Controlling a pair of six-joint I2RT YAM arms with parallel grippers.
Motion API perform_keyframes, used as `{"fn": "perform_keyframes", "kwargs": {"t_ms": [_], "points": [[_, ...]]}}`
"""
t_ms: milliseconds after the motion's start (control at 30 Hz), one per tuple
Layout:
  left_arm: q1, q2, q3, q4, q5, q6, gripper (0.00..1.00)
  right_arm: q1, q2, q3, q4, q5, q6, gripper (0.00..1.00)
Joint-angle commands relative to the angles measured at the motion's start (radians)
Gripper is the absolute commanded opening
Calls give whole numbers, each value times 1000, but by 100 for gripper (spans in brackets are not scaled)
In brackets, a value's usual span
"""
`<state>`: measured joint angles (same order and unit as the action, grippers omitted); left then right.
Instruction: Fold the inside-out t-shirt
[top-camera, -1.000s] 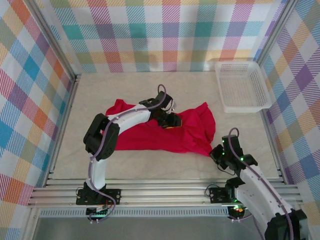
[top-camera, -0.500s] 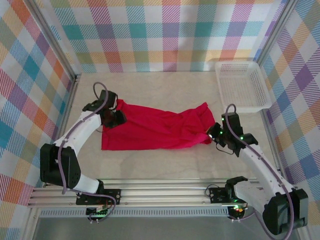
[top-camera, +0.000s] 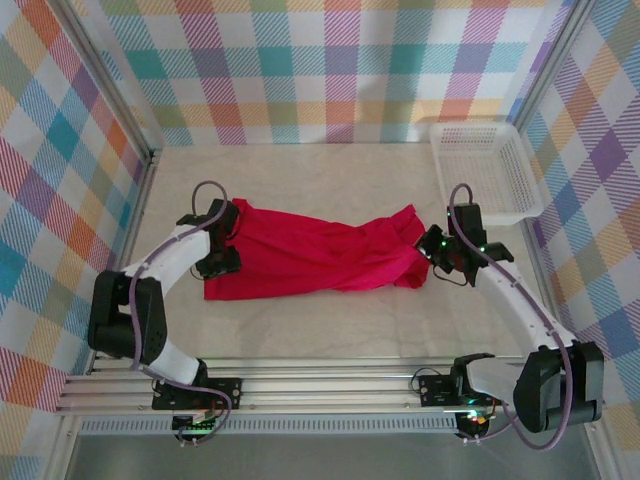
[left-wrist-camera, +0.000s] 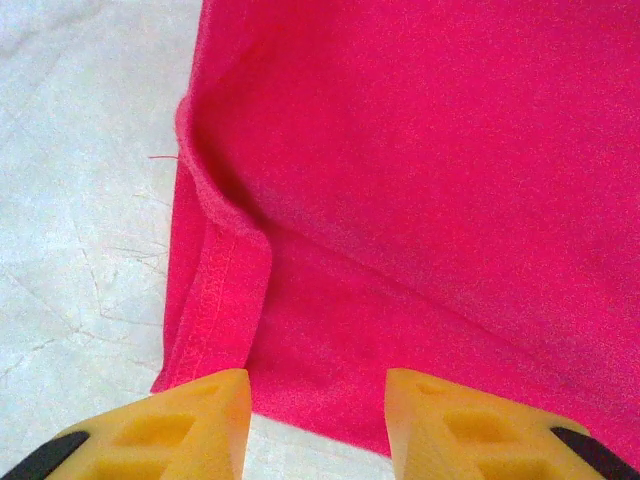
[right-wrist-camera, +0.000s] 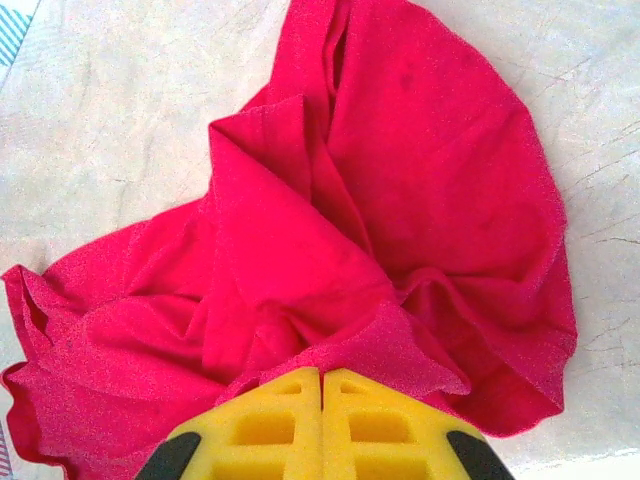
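1. Starting at the left of the top view, the left fingers (top-camera: 224, 240) sit at the left end of the inside-out t-shirt (top-camera: 320, 255); the shirt lies stretched as a long red band across the middle of the bench (top-camera: 330, 325); from that height their spread is too small to read.
2. Seen from the left wrist, the left fingers (left-wrist-camera: 210, 415) stand released and apart; between them are a corner of the t-shirt (left-wrist-camera: 430, 180) and a strip of bare bench (left-wrist-camera: 80, 200); a stitched hem (left-wrist-camera: 210, 290) folds back along the cloth's left edge, a detail the top view cannot resolve; the lower frame edge cuts off the fingers' bases.
3. Across the middle, the top view shows long creases running lengthwise; neck and sleeves are hard to make out.
4. At the right end, the right fingers (top-camera: 430, 256) meet the bunched cloth; from the right wrist, the right fingers (right-wrist-camera: 322, 385) are clenched together on a fold of the t-shirt (right-wrist-camera: 400, 200); their tips show plainly in front of the fold; beyond it the cloth heaps in deep folds on the bench (right-wrist-camera: 120, 100).
5. Farthest right, the top view has a white mesh basket (top-camera: 478, 124) at the bench's back corner, apart from the shirt.
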<state>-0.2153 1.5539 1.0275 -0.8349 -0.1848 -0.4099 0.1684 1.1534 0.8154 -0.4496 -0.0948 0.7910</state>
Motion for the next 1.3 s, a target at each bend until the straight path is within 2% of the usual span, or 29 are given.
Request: {"fn": "perform_keyframes", "kwargs": {"t_ms": [0, 467, 567, 700, 800, 867, 1000, 1100, 1200, 1267], "points": [[-4, 41, -12, 21, -35, 22, 40, -19, 6, 28, 15, -35, -27, 0], [14, 162, 35, 2, -127, 61, 41, -105, -15, 5, 11, -90, -23, 0], [16, 189, 47, 5, -131, 63, 38, -115, -15, 12, 3, -102, -26, 0], [19, 196, 49, 11, -143, 65, 27, -126, -26, 8, 2, -106, -29, 0], [24, 188, 57, 6, -149, 67, 8, -131, -29, 2, 3, -113, -27, 0], [24, 170, 64, -5, -158, 69, 0, -132, -27, 1, 5, -123, -26, 0], [24, 108, 115, -69, -191, 77, 0, -135, -21, 14, 3, -136, -27, 0], [26, 3, 180, -93, -201, 86, 0, -136, -14, 59, -9, -136, -40, 0], [62, -127, 275, -50, -119, 88, 0, -145, 8, 154, -21, -122, -68, 0], [124, -198, 364, 0, -32, 77, 0, -166, 36, 252, -37, -120, -83, 0]]}}
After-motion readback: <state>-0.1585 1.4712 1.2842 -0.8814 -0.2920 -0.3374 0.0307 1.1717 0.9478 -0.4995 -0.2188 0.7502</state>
